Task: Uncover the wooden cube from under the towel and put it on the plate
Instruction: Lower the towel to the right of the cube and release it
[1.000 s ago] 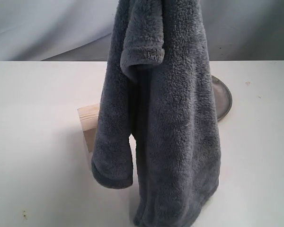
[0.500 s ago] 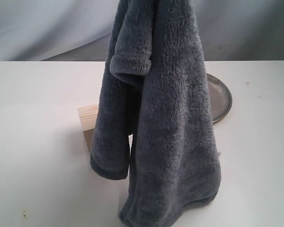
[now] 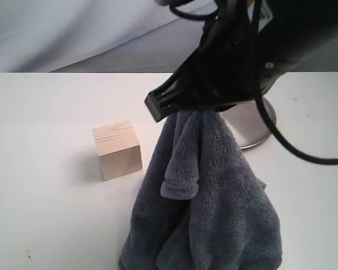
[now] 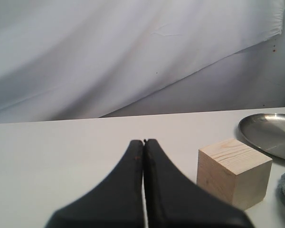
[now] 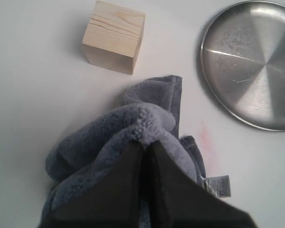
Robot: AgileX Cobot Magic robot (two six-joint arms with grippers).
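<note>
The wooden cube (image 3: 118,149) stands bare on the white table, also seen as the cube (image 5: 115,37) and the cube (image 4: 233,172). The blue-grey towel (image 3: 208,208) hangs in a bunch from my right gripper (image 5: 146,143), which is shut on a fold of the towel (image 5: 114,147); its lower part piles on the table near the front edge, right of the cube. The silver plate (image 3: 253,125) lies behind the towel, partly hidden by the right arm (image 3: 236,62); the plate (image 5: 256,61) shows bare. My left gripper (image 4: 143,141) is shut and holds nothing, well above the table beside the cube.
A white cloth backdrop (image 3: 73,34) hangs behind the table. The towel's white tag (image 5: 217,185) lies on the table (image 3: 39,112) by the cloth.
The towel has come down and to the right, its bottom now heaped on the table. The right arm has dropped into view, and the cube is fully uncovered.
</note>
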